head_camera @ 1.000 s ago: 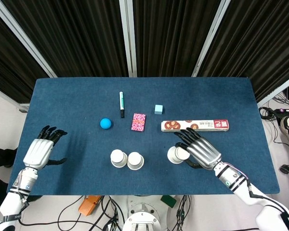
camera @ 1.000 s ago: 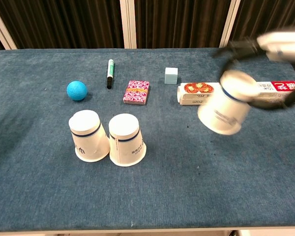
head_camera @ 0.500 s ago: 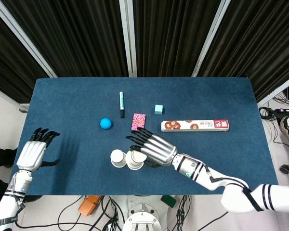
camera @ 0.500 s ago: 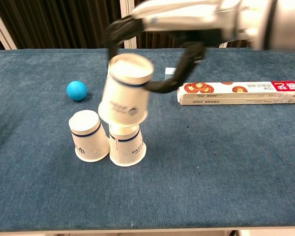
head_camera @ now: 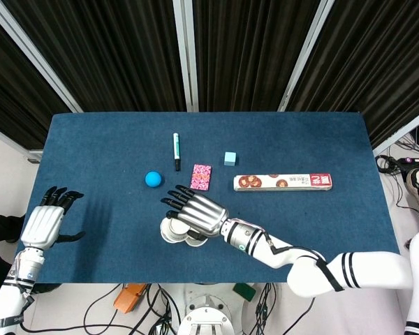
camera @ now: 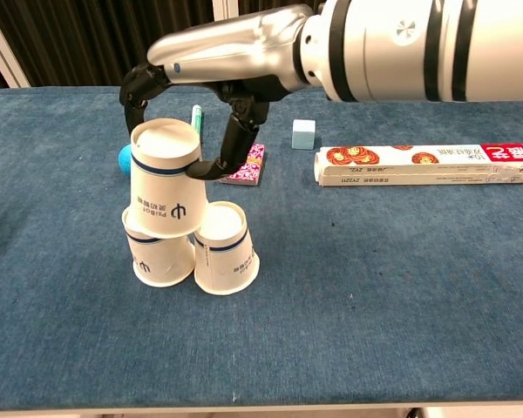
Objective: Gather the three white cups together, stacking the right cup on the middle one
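Note:
In the chest view my right hand (camera: 216, 104) grips an upside-down white cup (camera: 166, 178) from behind, thumb on its right side. That cup sits over the top of a second white cup (camera: 159, 254), the left one of a touching pair. The third white cup (camera: 226, 249) stands bare beside it. From the head view my right hand (head_camera: 195, 215) covers the cups; only the left cup's rim (head_camera: 169, 235) and the other cup's edge (head_camera: 195, 243) show. My left hand (head_camera: 45, 223) hovers open at the table's left edge, holding nothing.
Behind the cups lie a blue ball (head_camera: 153, 179), a marker (head_camera: 175, 151), a pink card box (head_camera: 200, 176), a pale blue cube (head_camera: 230, 158) and a long printed box (head_camera: 283, 183). The blue table (head_camera: 321, 230) is bare at front right.
My right hand has carried the cup left, from near the long printed box over the right cup of the pair onto the left one. My left hand has barely moved.

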Controlling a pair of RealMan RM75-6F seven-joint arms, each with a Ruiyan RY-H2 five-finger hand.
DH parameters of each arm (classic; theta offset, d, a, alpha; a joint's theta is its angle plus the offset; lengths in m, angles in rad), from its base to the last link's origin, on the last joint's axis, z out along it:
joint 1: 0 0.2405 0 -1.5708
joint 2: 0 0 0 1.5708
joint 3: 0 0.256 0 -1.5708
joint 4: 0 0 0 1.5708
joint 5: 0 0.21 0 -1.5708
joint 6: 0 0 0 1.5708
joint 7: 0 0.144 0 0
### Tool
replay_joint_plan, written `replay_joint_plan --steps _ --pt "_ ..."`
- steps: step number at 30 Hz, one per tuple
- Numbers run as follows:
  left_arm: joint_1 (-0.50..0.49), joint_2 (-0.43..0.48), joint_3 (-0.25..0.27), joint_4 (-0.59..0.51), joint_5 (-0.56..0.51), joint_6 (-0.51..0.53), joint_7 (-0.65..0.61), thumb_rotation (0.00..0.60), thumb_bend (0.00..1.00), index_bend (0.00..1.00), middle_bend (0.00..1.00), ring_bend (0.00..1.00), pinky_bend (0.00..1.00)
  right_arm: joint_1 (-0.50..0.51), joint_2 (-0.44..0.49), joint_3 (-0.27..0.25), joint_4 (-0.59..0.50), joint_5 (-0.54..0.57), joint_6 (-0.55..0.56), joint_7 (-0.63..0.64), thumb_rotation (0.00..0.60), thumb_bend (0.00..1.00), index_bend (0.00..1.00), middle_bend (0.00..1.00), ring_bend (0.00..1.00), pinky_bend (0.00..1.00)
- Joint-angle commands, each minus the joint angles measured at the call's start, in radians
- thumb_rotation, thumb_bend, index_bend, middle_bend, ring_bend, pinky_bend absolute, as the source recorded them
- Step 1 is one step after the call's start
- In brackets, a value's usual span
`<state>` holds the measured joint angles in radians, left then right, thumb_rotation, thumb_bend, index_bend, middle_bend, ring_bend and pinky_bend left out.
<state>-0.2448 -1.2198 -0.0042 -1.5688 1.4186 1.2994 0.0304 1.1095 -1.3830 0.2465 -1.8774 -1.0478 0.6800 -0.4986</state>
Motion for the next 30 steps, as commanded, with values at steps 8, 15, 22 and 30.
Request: replay_joint_plan --steps 8,15,22,30 --pt "0.003 -0.001 -0.004 -0.001 0.006 -0.001 -0.005 0.59 0.12 0.2 0.18 0.09 0.0 0.049 0.0 -0.037 -0.009 0.076 0.034 -0.03 0.6 0.55 0.35 0.13 0.0 0.05" --pt "0.006 -0.003 -0.007 0.001 0.005 -0.004 -0.006 0.591 0.12 0.2 0.18 0.09 0.0 0.069 -0.001 -0.057 -0.008 0.092 0.053 -0.032 0.6 0.55 0.28 0.13 0.0 0.05" --pt "0.009 -0.005 -0.009 0.005 0.007 -0.003 -0.009 0.59 0.12 0.2 0.18 0.09 0.0 0.078 -0.002 -0.068 -0.008 0.084 0.062 -0.013 0.6 0.55 0.23 0.13 0.0 0.05" --pt "0.019 0.005 -0.019 0.015 0.003 0.013 -0.025 0.59 0.12 0.2 0.18 0.09 0.0 -0.005 0.091 -0.097 -0.074 -0.006 0.192 -0.001 0.6 0.55 0.14 0.13 0.0 0.05"
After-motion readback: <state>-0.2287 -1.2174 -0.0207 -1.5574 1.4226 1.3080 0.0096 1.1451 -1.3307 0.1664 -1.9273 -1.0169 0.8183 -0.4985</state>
